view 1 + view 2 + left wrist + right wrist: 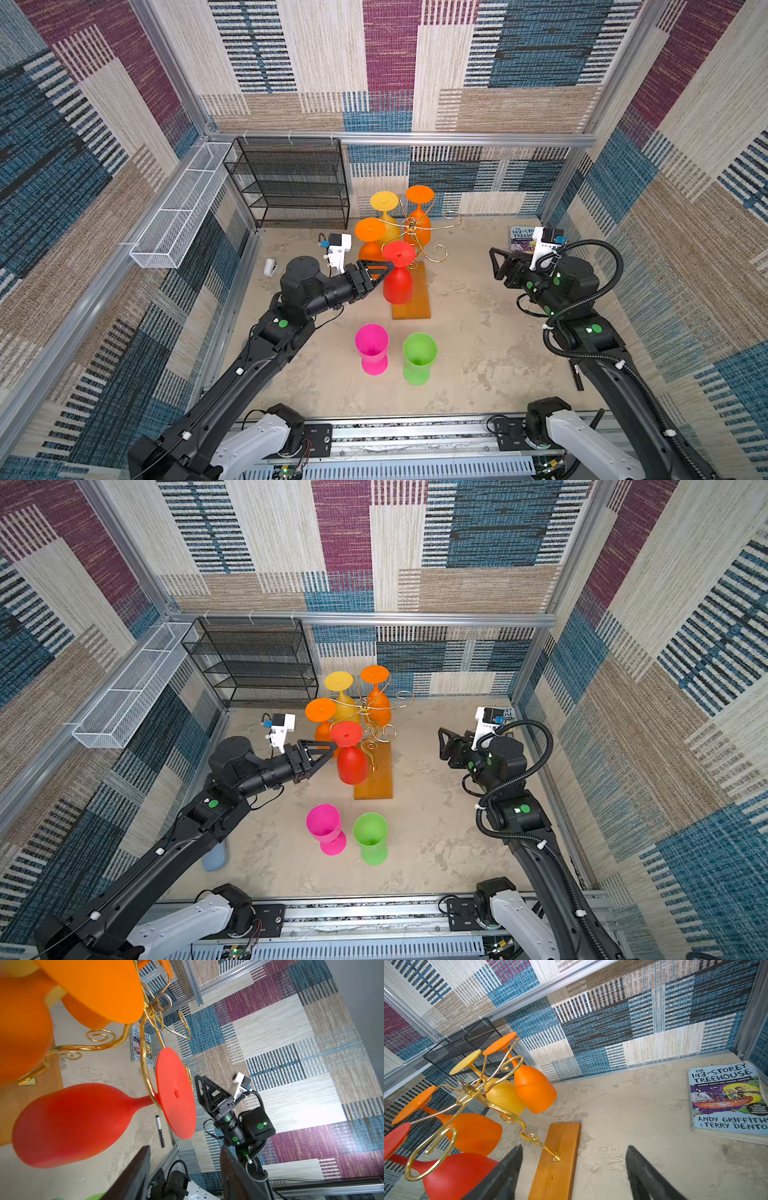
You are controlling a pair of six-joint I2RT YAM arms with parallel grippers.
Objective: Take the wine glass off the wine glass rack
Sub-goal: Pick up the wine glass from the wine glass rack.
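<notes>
Nearest the front edge of the table, two glasses are seen standing upright side by side, close together but not touching: a pink glass on the left and a green glass on the right. A black marker is seen lying at the right edge of the table, beside the right arm.

Farther in, at the middle of the table, the rack is set on its long wooden base, whose near end is turned towards the two upright glasses. The red glass is hung upside down from the nearest gold arm, with its foot caught above the wire loop and its bowl hanging down near the base. The left gripper is held level with the stem, just to the left of the red glass. Its jaws are parted. In the left wrist view the fingers are seen short of the glass, with nothing between them. Whether a fingertip touches the stem cannot be told.

The right gripper is held well apart from the rack, on the right. Its jaws are spread wide, and in the right wrist view only the table and part of the rack's wooden base are seen between them.

On the farther arms of the rack three more glasses are hung upside down: an orange glass on the left, a yellow glass behind it, and a second orange glass farthest back. A small white object, not identifiable, is seen on the table to the left. A book is laid flat in the far right corner. A black mesh shelf is stood against the far wall on the left, and a white wire basket is fixed along the left wall.
</notes>
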